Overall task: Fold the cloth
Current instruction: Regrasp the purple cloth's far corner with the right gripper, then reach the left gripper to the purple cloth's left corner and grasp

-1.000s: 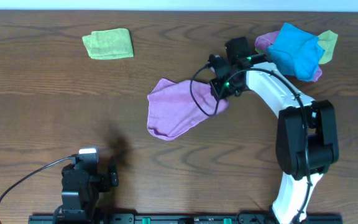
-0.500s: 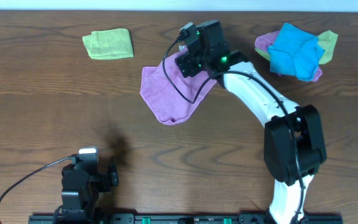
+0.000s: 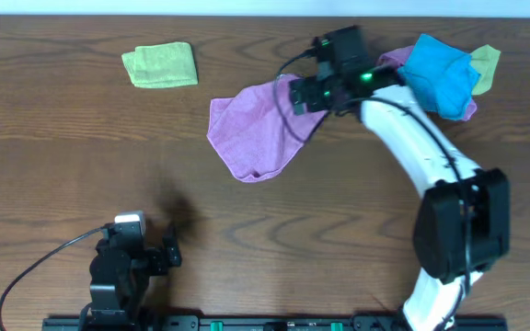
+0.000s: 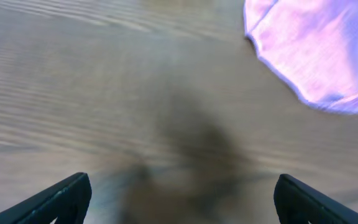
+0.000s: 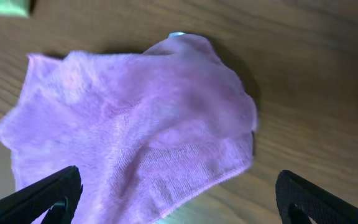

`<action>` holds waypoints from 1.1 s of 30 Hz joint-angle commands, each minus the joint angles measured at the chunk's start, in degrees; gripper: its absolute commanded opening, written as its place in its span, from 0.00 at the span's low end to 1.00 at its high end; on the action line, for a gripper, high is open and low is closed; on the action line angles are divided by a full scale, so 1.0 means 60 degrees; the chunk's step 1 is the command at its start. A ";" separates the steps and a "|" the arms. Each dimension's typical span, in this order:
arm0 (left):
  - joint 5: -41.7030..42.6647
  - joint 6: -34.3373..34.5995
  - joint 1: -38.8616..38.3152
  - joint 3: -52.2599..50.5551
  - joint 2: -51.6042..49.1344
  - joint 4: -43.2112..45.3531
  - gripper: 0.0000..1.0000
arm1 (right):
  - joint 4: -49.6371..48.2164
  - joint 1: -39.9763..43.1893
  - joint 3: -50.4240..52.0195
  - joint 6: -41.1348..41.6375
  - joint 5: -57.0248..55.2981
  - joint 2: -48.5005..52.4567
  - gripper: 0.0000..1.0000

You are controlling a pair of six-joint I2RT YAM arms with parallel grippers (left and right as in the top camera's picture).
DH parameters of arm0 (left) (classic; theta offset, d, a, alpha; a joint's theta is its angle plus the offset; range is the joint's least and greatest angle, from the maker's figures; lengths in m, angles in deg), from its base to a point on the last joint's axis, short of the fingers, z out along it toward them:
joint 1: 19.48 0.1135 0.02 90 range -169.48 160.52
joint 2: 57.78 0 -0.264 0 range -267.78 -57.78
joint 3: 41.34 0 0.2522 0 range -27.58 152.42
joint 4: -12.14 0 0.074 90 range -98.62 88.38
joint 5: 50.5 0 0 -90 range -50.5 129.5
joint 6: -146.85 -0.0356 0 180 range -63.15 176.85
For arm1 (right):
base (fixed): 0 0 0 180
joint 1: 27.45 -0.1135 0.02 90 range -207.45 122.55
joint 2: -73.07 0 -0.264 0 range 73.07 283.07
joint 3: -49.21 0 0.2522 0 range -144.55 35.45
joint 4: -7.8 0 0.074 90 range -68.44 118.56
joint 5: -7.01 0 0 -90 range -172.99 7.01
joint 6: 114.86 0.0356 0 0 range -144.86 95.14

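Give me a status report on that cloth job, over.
Right gripper open over purple cloth. Left gripper open, off to the side. Cloth rumpled, not yet folded. Nothing lying on it.

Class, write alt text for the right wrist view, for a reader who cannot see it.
A crumpled purple cloth lies on a wooden table, filling the left and middle of the view. The right gripper is open, its two dark fingertips at the bottom corners, holding nothing.
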 commanded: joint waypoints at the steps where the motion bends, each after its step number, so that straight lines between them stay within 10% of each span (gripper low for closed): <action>1: 0.0772 0.1213 0.0022 0.0397 -0.0055 0.0127 0.95 | 0.0087 0.0918 -0.0076 0.0637 0.1818 -0.0124 0.99; 20: 0.4597 0.3177 0.0022 0.5559 -0.8273 0.2492 0.95 | 0.0076 0.2302 0.0659 0.1249 0.4266 0.0506 0.99; 33: 0.6018 0.8743 -0.0543 0.5643 -1.2805 0.5523 0.95 | 0.0087 0.2299 0.0659 0.1355 0.4273 0.0532 0.98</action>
